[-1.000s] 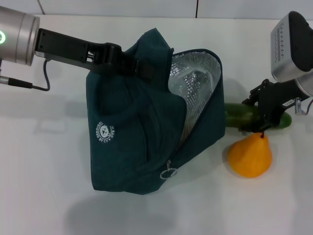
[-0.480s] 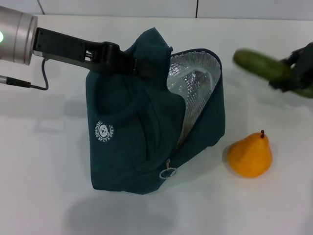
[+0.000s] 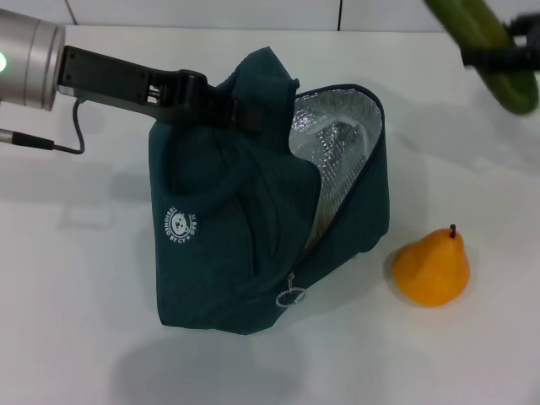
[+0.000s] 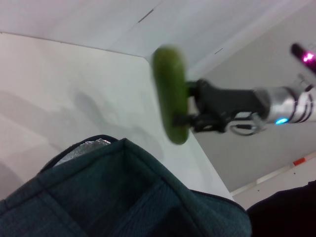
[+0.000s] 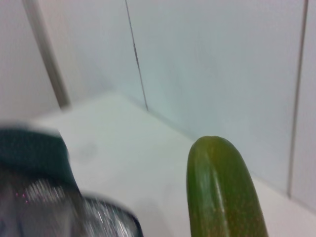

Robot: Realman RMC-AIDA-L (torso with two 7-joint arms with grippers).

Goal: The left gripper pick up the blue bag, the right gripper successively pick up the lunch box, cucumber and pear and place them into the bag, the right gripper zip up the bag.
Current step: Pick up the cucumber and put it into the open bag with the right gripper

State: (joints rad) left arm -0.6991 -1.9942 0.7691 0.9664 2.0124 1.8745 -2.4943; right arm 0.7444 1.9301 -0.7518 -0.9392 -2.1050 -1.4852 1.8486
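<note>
- The left gripper (image 3: 221,108) sits upper centre of the head view, clamped on the top fabric of the blue bag (image 3: 253,211), which stands mid-frame with its silver-lined mouth (image 3: 333,139) gaping toward the right.
- The right gripper (image 3: 506,52) is at the upper right corner of the head view, closed on the cucumber (image 3: 485,42); the left wrist view shows the cucumber (image 4: 170,94) pinched near its middle, well clear of the table (image 3: 84,321).
- The pear (image 3: 432,268) lies at lower right, just beside the bag but apart from it.
- No lunch box is visible outside the bag; whether it lies inside cannot be told.
- To do this step well, I would bring the cucumber over the mouth, tip it end-first along the opening, lower it past the lining, and only then release, keeping the left hold steady.
</note>
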